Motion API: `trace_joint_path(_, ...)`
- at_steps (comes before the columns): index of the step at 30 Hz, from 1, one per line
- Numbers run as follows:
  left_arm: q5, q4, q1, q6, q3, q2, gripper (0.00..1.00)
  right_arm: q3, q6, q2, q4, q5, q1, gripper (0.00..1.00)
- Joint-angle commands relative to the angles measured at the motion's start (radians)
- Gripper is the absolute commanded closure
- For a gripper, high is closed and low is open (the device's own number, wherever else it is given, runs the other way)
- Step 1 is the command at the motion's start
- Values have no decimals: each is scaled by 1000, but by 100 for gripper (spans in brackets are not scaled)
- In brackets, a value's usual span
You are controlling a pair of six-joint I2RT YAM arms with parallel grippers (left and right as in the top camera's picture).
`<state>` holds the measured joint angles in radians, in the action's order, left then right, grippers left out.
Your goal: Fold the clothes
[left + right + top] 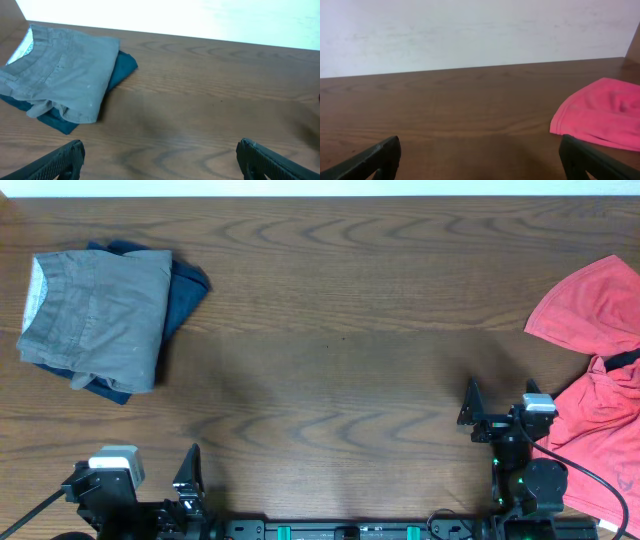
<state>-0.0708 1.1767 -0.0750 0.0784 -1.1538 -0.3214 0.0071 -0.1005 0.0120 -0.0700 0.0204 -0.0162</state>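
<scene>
Overhead, clothes: a folded grey garment (95, 315) lies on top of a blue garment (190, 283) at the far left of the counter (340, 330). A red garment (590, 320) lies unfolded at the right edge.
Overhead, hands: the left hand (130, 477) sits at the near-left edge, well apart from the stack. The right hand (538, 408) sits near right, just beside the red garment; whether they touch cannot be told.
Left wrist: the 2 fingers (60, 160) are spread wide over bare wood, holding nothing. The grey-on-blue stack lies ahead to the left.
Right wrist: the 2 fingers (375, 160) are spread wide, holding nothing. The red garment's rounded edge lies ahead at the right, flat on the counter.
</scene>
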Motion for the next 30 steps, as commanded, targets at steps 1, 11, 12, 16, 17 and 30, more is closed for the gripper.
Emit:
trace_joint_path(1,12,-3,0,8,0,2,2,-2,16,-7,-5,-10,11,1)
trace_joint_path(11,12,-3,0,8,0,2,2,-2,16,-7,-5,-10,11,1)
trace_joint_path(12,12,-3,0,8,0,2,2,-2,16,-7,-5,-10,11,1)
trace_joint_path(16,19,44,9,2,0,2,2,-2,16,-7,-5,-10,11,1)
trace_joint_path(17,19,63,20,2,4,2,2,-2,16,-7,-5,-10,11,1)
trace_joint_path(30,19,-178,172,2,405,113,2,-2,16,-7,-5,-10,11,1)
